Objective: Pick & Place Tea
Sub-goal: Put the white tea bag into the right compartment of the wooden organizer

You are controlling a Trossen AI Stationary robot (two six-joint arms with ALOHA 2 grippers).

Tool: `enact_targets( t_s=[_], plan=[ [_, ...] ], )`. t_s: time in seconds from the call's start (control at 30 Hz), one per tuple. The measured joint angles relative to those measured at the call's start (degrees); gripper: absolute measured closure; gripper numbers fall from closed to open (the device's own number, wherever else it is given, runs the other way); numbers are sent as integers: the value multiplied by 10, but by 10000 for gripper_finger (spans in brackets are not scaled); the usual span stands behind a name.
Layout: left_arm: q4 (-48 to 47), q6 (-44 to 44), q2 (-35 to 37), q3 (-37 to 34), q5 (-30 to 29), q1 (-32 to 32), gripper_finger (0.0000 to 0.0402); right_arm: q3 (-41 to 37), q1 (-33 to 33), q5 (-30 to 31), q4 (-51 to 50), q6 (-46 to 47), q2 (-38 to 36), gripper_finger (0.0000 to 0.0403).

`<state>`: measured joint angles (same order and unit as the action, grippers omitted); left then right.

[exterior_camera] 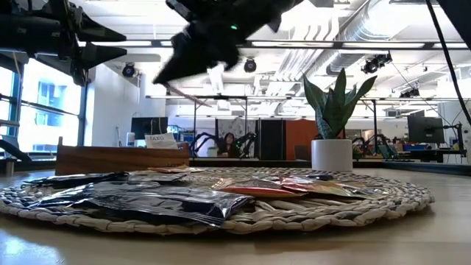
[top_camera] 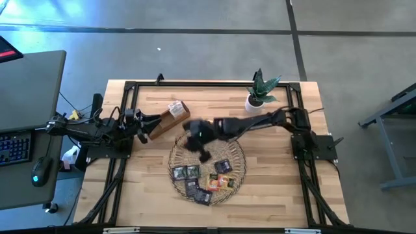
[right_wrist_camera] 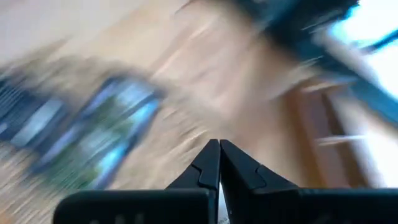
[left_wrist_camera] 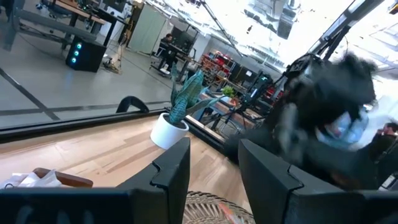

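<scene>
Sachets of tea (top_camera: 207, 181), small flat squares, lie on our round woven wicker tray (top_camera: 239, 151). Our right gripper (top_camera: 203, 156) hovers above, pinched closed on nothing; our left gripper (top_camera: 141, 136) waits parted near the brown wooden box (top_camera: 168, 119). We risk returning empty-handed.

I see the tea (top_camera: 207, 179) as a scatter of small flat square sachets lying on the tray (top_camera: 242, 170), mostly across its near half. Several are dark grey or black with coloured marks (top_camera: 188, 173), bunched toward the left and front. One orange-and-white sachet (top_camera: 221, 182) sits near the middle, with another dark one (top_camera: 223, 166) just behind it. From the low view the sachets (exterior_camera: 154, 199) lie flat and overlapping, the dark glossy ones (exterior_camera: 121, 193) at left, a reddish-orange one (exterior_camera: 257, 188) toward the centre.
</scene>
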<state>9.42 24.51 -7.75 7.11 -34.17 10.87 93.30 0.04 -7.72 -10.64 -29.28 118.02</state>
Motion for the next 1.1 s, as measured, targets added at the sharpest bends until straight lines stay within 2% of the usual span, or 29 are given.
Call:
enact_targets(
  t_s=[0.13,0.23,0.37,0.47,0.57,0.63,0.7,0.83,1.0,1.1],
  plan=[
    [0,0,0,0,-1,0,266,-18,-55,5,166,98,-2,400],
    [0,0,0,0,-1,0,266,-65,-89,33,347,206,2,401],
    [0,0,0,0,-9,0,266,-133,-102,114,627,348,40,401],
    [0,-1,0,0,-26,0,266,-143,-94,187,741,363,91,402],
    [0,-2,0,0,-36,0,266,-101,-88,234,756,365,139,402],
    [0,-2,0,0,-40,0,266,-59,-88,239,736,377,168,402],
    [-1,-2,0,0,-44,0,266,-11,-89,241,700,381,196,402],
    [-1,-2,0,0,-43,0,266,62,-89,284,614,368,234,402],
    [-6,-2,0,0,-41,0,266,78,-87,297,600,384,245,403],
    [-6,-2,0,0,-41,0,266,63,-81,360,593,428,245,403]
  ],
)
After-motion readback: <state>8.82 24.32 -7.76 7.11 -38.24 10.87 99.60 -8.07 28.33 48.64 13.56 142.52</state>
